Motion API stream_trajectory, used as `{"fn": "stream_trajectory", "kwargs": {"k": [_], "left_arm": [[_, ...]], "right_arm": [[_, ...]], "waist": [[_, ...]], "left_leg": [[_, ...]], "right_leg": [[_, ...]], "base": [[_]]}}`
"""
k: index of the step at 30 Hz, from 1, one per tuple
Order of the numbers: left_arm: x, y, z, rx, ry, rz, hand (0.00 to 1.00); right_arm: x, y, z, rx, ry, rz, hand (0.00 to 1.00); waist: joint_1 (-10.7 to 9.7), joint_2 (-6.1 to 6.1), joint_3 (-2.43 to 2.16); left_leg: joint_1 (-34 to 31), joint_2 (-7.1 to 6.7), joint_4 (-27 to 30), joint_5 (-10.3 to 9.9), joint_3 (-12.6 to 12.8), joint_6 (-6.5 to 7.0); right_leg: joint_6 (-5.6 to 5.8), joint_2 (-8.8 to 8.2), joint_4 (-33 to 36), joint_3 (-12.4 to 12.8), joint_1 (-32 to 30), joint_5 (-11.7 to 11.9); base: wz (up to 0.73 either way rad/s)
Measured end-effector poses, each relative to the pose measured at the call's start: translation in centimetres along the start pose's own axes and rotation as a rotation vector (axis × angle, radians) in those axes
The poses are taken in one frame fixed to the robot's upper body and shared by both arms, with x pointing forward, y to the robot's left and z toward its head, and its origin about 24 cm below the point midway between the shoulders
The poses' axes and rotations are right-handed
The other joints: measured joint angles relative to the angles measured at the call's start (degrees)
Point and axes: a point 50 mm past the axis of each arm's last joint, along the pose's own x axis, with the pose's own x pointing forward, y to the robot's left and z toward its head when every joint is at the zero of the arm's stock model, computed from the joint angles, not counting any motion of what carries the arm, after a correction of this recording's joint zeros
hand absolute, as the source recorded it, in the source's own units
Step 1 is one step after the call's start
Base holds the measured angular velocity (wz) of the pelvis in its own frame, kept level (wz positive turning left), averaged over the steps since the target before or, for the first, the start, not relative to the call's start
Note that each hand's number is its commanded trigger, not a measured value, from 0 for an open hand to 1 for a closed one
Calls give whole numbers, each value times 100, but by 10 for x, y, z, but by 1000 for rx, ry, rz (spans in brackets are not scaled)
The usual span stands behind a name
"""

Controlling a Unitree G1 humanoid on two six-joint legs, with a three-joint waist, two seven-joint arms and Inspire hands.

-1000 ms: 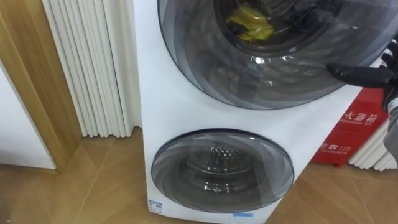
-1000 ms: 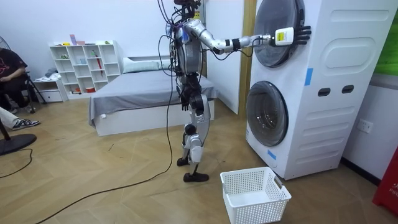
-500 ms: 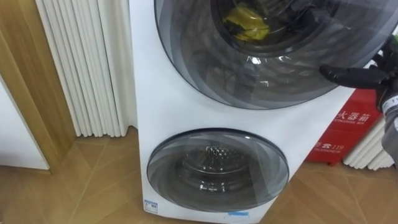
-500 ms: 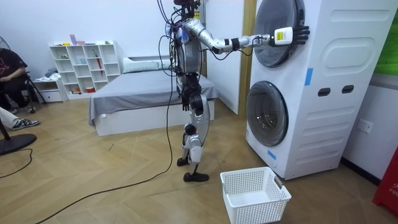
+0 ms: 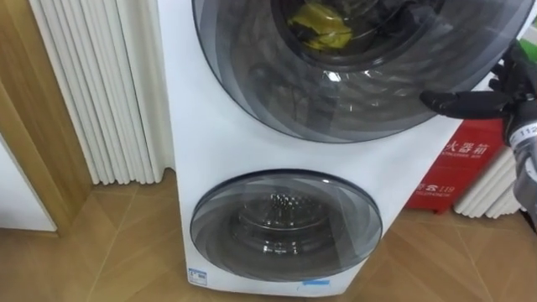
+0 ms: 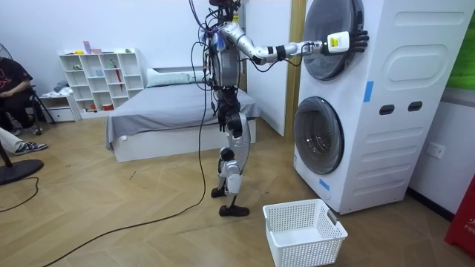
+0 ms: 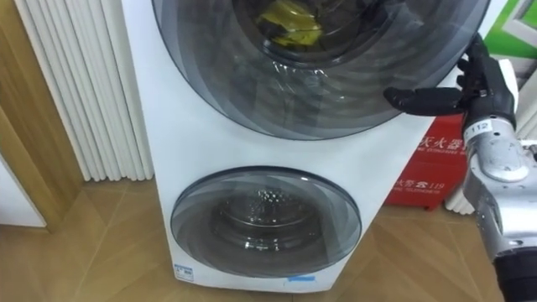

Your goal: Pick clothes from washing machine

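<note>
At the right rim of the upper door [image 5: 352,101] of the washing machine [image 5: 205,151], the robot's right hand [image 7: 482,80] is resting with its thumb stretching straight out to the left along the dark rim. Its other fingers are spreading loosely, apart and clamping on nothing. The round glass door is sitting shut against the white front.

Up and to the left of that hand, the clothes [image 5: 317,25] are lying inside the upper drum. They are showing through the glass as 1 crumpled yellow bundle, well apart from the fingers and with the door between them.

Below the hand and to its left, the lower door [image 5: 285,226] is also sitting shut, with a pale drum showing behind its tinted glass. Directly beneath the hand, a red box [image 5: 457,164] is standing on the wooden floor, just beside the machine's right side. Far to the left of the hand, a white ribbed panel [image 5: 92,92] is running down to the floor next to the machine.

The room view is showing the robot standing upright on 2 legs before the stacked machine, its right arm reaching out level to the upper door. Its left hand [image 6: 222,113] is hanging low by its hip. Well below the raised hand, a white basket [image 6: 304,231] is sitting on the floor in front of the machine, near the robot's feet.
</note>
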Motion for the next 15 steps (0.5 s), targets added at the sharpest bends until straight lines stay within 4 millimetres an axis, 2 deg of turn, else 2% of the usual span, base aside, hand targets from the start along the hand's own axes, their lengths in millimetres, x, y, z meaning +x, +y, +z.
{"fn": "stream_trajectory", "kwargs": {"k": [5,7,11,15], "left_arm": [[0,0,-5,6,17,0,0],[0,0,-6,6,29,3,0],[1,0,-7,16,36,6,0],[1,-7,-4,52,26,-22,0]], "right_arm": [[-17,4,5,-13,-67,39,0],[-26,7,6,-9,-91,60,0],[-40,14,4,-24,-110,103,0],[-53,20,0,-5,-124,137,0]], "waist": [[13,125,-6],[10,191,-6],[-3,209,4],[-11,196,17]], "left_leg": [[73,3,-33,3,-6,-2],[111,4,-42,4,-13,-3],[214,36,-109,10,-44,-14],[258,76,-111,12,-36,-35]], "right_leg": [[0,3,-4,11,35,0],[-15,16,-2,104,46,-10],[-30,67,0,220,91,-18],[-57,110,0,228,108,-8]], "base": [[-7],[-15],[-14],[-10]]}}
